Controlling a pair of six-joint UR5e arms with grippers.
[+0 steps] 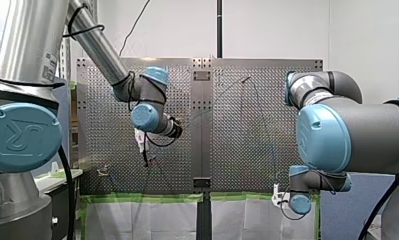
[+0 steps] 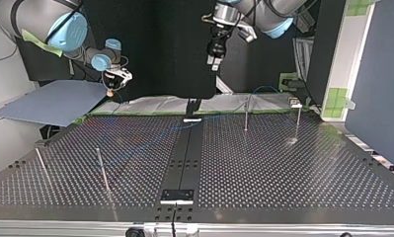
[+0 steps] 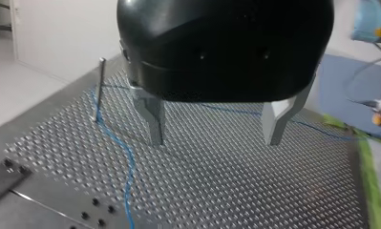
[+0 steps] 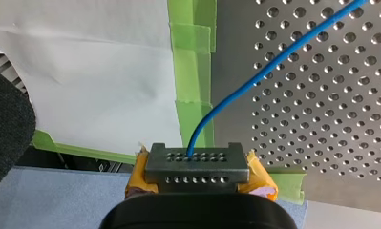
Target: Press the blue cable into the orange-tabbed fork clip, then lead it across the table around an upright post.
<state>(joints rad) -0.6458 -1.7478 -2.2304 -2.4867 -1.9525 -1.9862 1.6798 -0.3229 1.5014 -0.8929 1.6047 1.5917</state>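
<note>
- my right gripper (image 4: 196, 161): yellow pads clamped on the grey block with holes that the blue cable (image 4: 274, 62) runs from, at the table edge by the green tape (image 4: 192, 71)
- the cable runs out slack over the perforated table (image 3: 255, 191), passing an upright post (image 3: 100, 88)
- my left gripper (image 3: 216, 138): metal fingers wide apart, holding nothing, hovering above the table
- step, as I judge it: clipping not done; can't make out the orange-tabbed fork clip
- next: locate clip, bring cable over it, press down
- risk: far posts (image 2: 102, 169) could snag the slack
</note>
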